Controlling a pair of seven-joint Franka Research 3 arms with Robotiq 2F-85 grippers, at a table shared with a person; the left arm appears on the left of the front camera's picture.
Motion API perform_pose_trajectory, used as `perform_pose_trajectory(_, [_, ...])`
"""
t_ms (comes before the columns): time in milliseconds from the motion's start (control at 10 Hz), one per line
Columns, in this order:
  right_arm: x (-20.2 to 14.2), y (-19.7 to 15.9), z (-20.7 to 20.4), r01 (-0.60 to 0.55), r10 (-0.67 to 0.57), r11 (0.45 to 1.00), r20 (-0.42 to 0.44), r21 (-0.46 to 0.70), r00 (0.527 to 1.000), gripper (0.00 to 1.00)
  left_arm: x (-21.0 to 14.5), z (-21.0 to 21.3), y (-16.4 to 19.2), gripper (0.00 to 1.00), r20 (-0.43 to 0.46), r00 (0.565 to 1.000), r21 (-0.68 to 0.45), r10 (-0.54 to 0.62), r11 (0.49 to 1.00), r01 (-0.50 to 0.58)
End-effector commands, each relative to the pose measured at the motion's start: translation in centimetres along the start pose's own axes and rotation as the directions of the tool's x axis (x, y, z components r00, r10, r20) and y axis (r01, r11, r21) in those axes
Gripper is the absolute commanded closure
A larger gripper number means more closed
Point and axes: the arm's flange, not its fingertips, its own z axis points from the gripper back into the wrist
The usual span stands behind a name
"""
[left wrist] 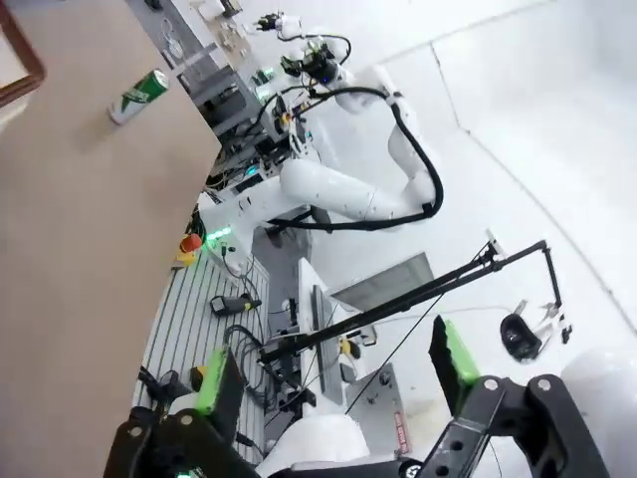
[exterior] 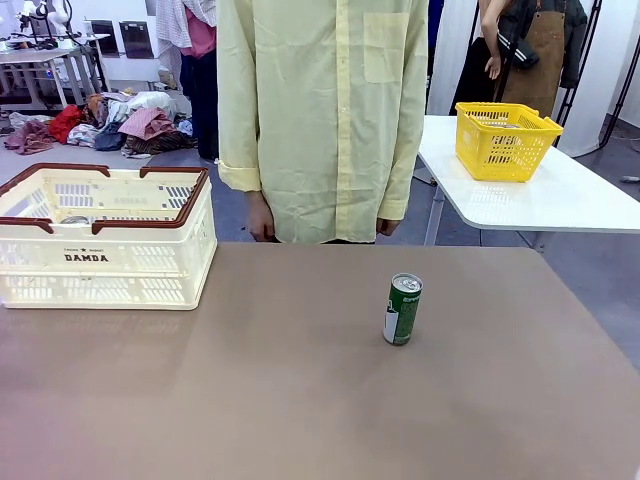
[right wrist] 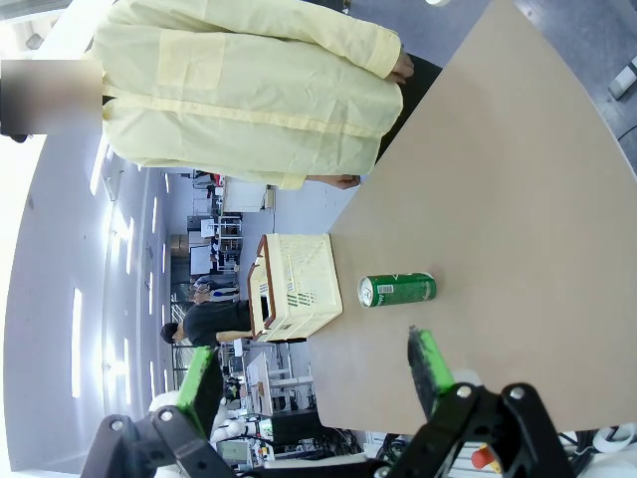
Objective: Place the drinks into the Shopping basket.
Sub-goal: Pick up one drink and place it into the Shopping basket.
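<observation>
A green drink can (exterior: 402, 309) with a silver top stands upright on the brown table, right of the middle. The right wrist view shows the same can (right wrist: 396, 290) sideways, beyond my open right gripper (right wrist: 314, 380). The cream-white Shopping basket (exterior: 105, 237) with brown rim and handles sits at the table's far left, and the basket (right wrist: 296, 284) also appears past the can. My left gripper (left wrist: 333, 373) stands open and empty, aimed away from the table, with the can (left wrist: 137, 97) small at the upper left and a brown corner of the basket rim (left wrist: 20, 60) beside it.
A person in a pale yellow shirt (exterior: 320, 110) stands at the far edge, hands down at the sides. A yellow mesh basket (exterior: 503, 139) rests on a white table (exterior: 560, 195) behind right. My right arm (left wrist: 338, 189) shows beyond the table's edge.
</observation>
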Motion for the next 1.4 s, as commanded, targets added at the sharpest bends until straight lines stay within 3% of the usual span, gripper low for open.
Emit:
perform_pose_trajectory(0, [0.2,0.0,0.0,-0.024,0.024,0.999,0.008,0.028,1.0,0.0,0.5,2.7,0.3,0.0,0.067,0.998,-0.033,0.015,0.999,-0.013])
perform_pose_trajectory(100, [0.2,0.0,0.0,-0.024,0.024,0.999,0.008,0.028,1.0,0.0,0.6,3.3,0.8,0.0,0.101,0.995,0.001,-0.002,1.0,0.002])
perform_pose_trajectory(200, [0.2,0.0,0.0,-0.024,0.024,0.999,0.008,0.028,1.0,0.0,-0.1,0.7,1.3,0.0,0.028,0.999,-0.011,0.022,1.0,-0.021])
perform_pose_trajectory(1300, [0.2,0.0,0.0,-0.024,0.024,0.999,0.008,0.028,1.0,0.0,-0.1,0.7,1.3,0.0,0.028,0.999,-0.011,0.022,1.0,-0.021])
